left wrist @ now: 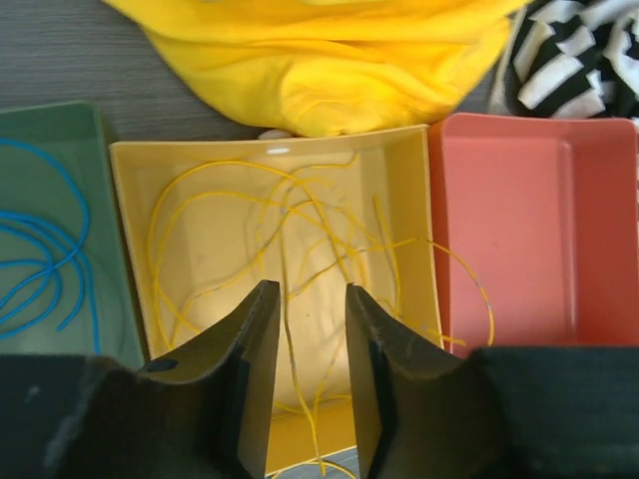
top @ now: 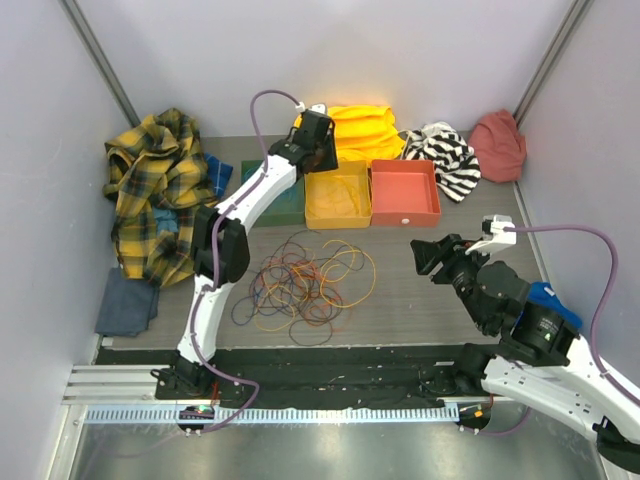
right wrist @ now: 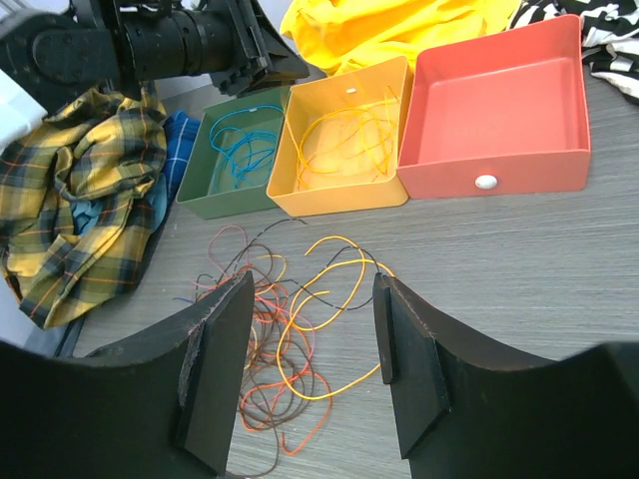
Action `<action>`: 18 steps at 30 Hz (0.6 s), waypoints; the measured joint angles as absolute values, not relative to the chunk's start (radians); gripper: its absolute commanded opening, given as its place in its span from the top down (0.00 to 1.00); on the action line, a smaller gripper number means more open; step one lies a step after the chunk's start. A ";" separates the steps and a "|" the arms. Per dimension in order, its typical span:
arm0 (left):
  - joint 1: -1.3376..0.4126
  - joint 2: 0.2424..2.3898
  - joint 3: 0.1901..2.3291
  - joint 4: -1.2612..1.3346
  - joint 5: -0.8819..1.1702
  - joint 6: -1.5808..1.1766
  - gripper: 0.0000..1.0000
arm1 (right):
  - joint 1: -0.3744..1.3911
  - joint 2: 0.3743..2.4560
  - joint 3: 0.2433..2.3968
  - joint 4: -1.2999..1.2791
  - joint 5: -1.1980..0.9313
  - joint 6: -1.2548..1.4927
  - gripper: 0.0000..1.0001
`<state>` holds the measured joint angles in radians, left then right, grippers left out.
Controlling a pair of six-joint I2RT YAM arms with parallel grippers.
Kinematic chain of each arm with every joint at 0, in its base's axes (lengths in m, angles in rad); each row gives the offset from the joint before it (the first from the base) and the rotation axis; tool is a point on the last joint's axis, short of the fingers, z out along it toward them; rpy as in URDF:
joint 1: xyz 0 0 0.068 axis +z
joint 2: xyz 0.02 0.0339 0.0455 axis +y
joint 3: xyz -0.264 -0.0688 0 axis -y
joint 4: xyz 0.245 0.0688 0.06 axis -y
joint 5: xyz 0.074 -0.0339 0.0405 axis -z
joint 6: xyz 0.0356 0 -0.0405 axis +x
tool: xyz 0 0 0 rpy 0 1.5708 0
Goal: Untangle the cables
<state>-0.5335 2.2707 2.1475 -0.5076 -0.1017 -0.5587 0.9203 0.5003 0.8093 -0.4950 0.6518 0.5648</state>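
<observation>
Sorting judged partly done | yellow strands are seen in yellow tray, blue in green tray | tangled cables are left on the surface before the trays | left end effector is spread open over yellow tray | right end effector open, empty, near the bunch

The left arm hides most of the green tray. The right gripper covers part of the cables.
</observation>
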 measured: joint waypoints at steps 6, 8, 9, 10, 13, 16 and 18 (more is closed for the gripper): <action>-0.533 2.294 2.251 -0.689 -0.227 -0.505 0.33 | 0.920 0.513 0.809 -0.494 0.653 0.553 0.41; -0.533 2.294 2.255 -0.730 -0.266 -0.486 0.31 | 0.920 0.518 0.809 -0.493 0.653 0.553 0.41; -0.533 2.293 2.250 -0.744 -0.282 -0.482 0.31 | 0.920 0.520 0.809 -0.494 0.653 0.553 0.42; -0.533 2.288 2.234 -0.751 -0.297 -0.481 0.31 | 0.920 0.520 0.809 -0.493 0.653 0.554 0.41; -0.533 2.233 2.115 -0.744 -0.329 -0.486 0.29 | 0.920 0.520 0.809 -0.490 0.651 0.554 0.41; -0.541 2.054 1.826 -0.678 -0.352 -0.497 0.01 | 0.920 0.525 0.802 -0.478 0.648 0.555 0.41; -0.553 1.925 1.679 -0.650 -0.361 -0.501 0.00 | 0.920 0.531 0.784 -0.469 0.645 0.557 0.42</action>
<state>-0.5529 1.9251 1.6794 -0.6498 -0.3611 -0.5007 0.9203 0.5308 0.7837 -0.4690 0.6449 0.5571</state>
